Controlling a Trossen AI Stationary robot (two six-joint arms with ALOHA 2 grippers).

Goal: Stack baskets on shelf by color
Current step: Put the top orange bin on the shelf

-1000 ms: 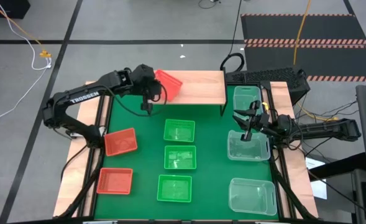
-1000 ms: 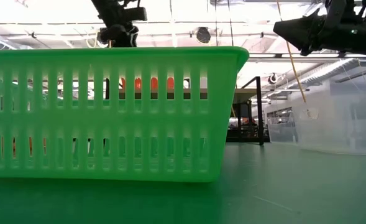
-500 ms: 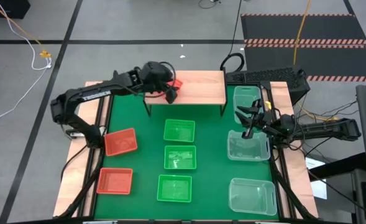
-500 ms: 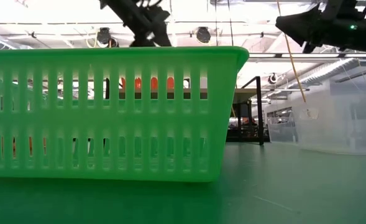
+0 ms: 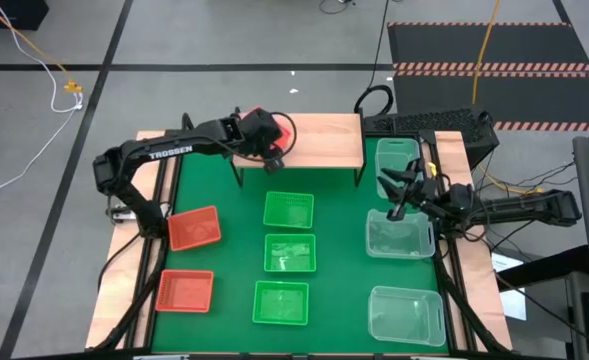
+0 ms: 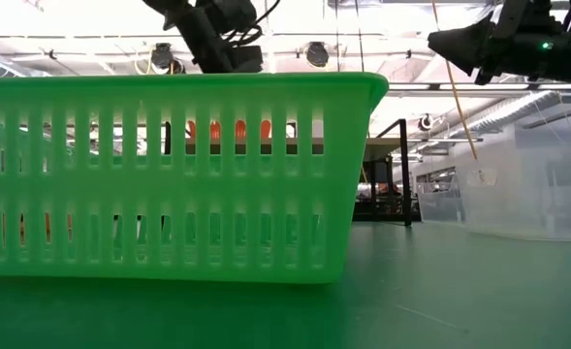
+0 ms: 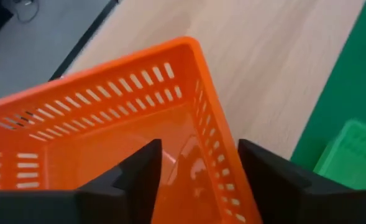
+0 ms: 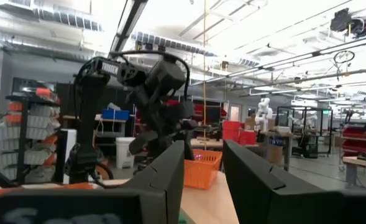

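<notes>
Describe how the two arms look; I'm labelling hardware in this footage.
Both arms are dark, jointed and slim. The left arm carries white TROSSEN lettering along one link and black cable looping beside its gripper. The right arm has a small yellow patch beside its gripper. In the wrist views the fingers are broad, matte black and blunt-edged.

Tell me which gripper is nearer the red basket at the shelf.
Left. The left gripper is closing on the red basket over the shelf; the right gripper hovers far across, above the clear baskets.
</notes>
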